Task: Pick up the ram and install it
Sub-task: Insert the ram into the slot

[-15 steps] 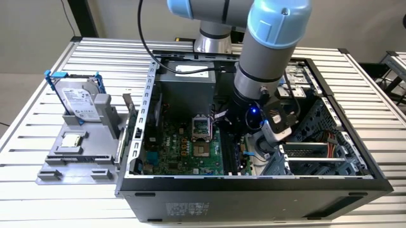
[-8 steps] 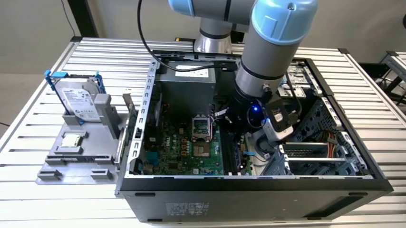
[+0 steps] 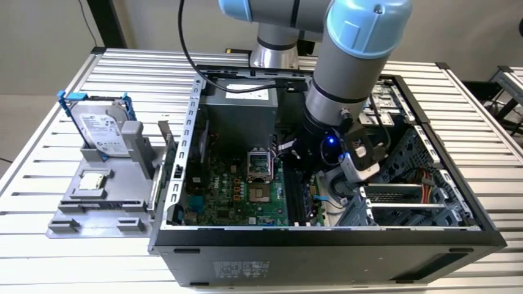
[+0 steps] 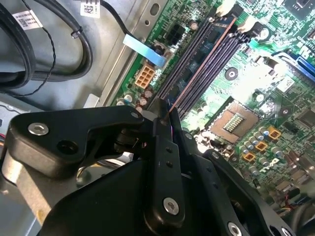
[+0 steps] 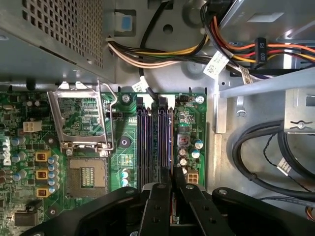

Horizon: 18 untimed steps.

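open computer case (image 3: 327,236) lying on a ribbed metal table (image 3: 49,269), seen from above in the exterior view; a pale wall stands behind the table. the robot arm (image 3: 351,67) reaches down into the case, over the green motherboard (image 3: 237,196). inside the case, the grey power supply box (image 3: 237,119) sits beside the motherboard on the side toward the wall, and bundled cables (image 5: 167,51) run from it along the case floor. the open processor socket (image 5: 81,120) lies beside the black memory slots (image 5: 147,142) on the motherboard. the gripper (image 5: 172,182) is over one end of these slots, its two black fingers (image 5: 158,196) drawn close together on the ram (image 4: 197,73), a thin stick seen edge-on in the second wrist view, running along a slot; whether it is fully seated cannot be told. outside the case, toward the exterior view's left, a grey holder tray (image 3: 82,211) rests on the table, carrying a silver hard drive (image 3: 102,131) in a blue-handled bracket, upright, and a small square processor chip (image 3: 92,180) lying flat.
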{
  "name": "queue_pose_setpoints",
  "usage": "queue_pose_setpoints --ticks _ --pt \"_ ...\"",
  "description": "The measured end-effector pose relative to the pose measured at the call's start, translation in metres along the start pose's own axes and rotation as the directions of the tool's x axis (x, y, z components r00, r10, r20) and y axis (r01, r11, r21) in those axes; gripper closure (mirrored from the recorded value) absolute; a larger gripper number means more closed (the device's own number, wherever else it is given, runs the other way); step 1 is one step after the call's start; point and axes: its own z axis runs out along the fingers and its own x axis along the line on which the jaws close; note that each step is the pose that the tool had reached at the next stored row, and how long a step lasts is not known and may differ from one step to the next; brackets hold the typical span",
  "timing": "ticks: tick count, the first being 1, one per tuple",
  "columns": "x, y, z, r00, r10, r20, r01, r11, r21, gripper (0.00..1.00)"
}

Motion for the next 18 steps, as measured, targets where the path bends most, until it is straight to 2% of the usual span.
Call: queue_pose_setpoints --ticks 7,18 --pt "0.0 0.0015 0.0041 1.0 0.0 0.005 0.0 1.0 0.0023 1.0" --pt "-0.0001 0.0016 0.008 1.0 0.0 0.0053 0.0 1.0 0.0064 1.0"
